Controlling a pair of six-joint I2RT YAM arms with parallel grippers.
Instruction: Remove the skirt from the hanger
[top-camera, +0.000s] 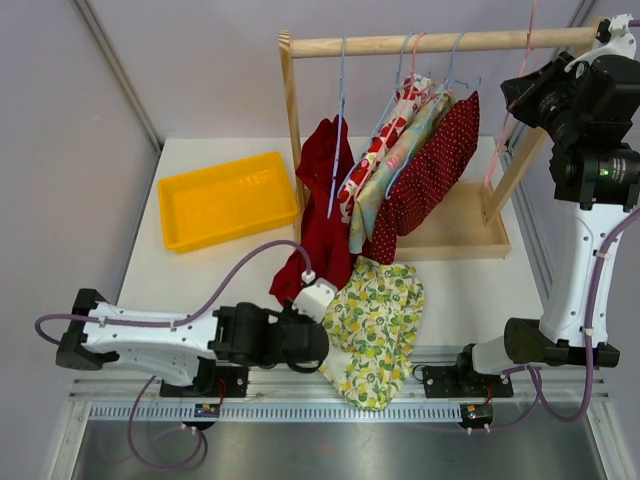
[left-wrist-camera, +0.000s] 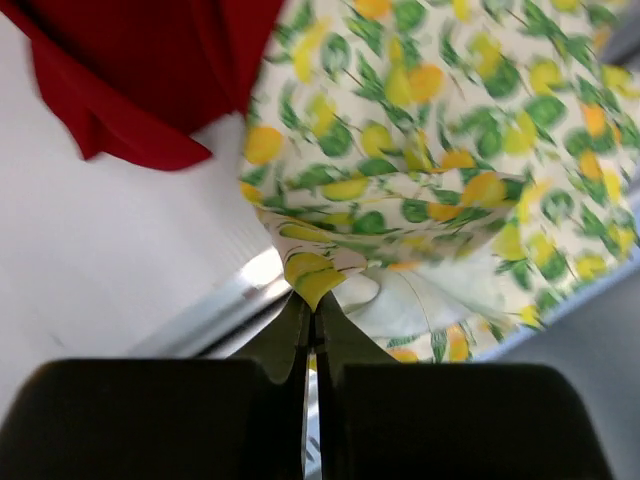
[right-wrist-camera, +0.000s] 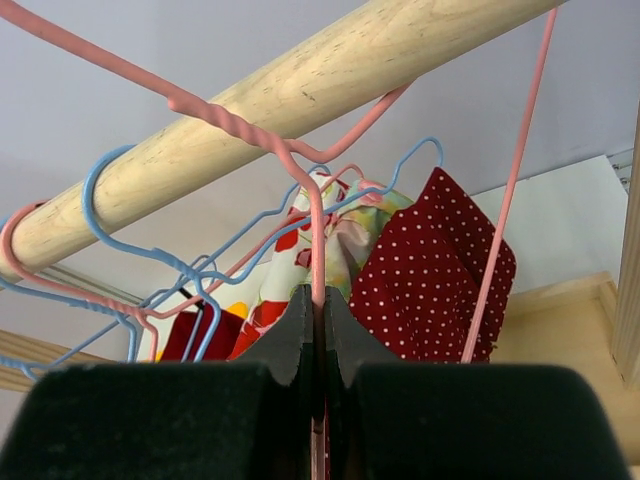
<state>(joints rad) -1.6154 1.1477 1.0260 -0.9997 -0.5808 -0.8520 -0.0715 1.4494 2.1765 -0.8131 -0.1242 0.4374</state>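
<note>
The lemon-print skirt (top-camera: 378, 320) lies crumpled on the table (top-camera: 180, 270) at the middle of the near edge, its hem spilling just over that edge. It is well apart from the wooden rail (top-camera: 440, 42) of the rack at the far side. The left gripper (left-wrist-camera: 312, 300) lies low along the near edge with its fingers clenched on a small fold of the skirt's fabric. It probably holds this pinch so the cloth can be drawn down and away from the rack. The right gripper (right-wrist-camera: 318, 300) is raised to the rail's right end, near the far right corner, and its fingers are clamped on the neck of a pink wire hanger (right-wrist-camera: 318, 250). This most likely steadies the hanger so it stays hooked on the rail while the cloth is pulled. From above, the pink hanger looks bare, so the skirt appears to be free of it and the task looks nearly finished. Other clothes hang from blue hangers (top-camera: 341, 100) on the rail, including a red garment (top-camera: 322, 210) whose lower end rests on the table beside the skirt, and a red polka-dot garment (top-camera: 440, 160). A yellow tray (top-camera: 225, 200) towards the far left corner has nothing in it. The rack's wooden base (top-camera: 455, 225) holds only the hanging hems above it.
</note>
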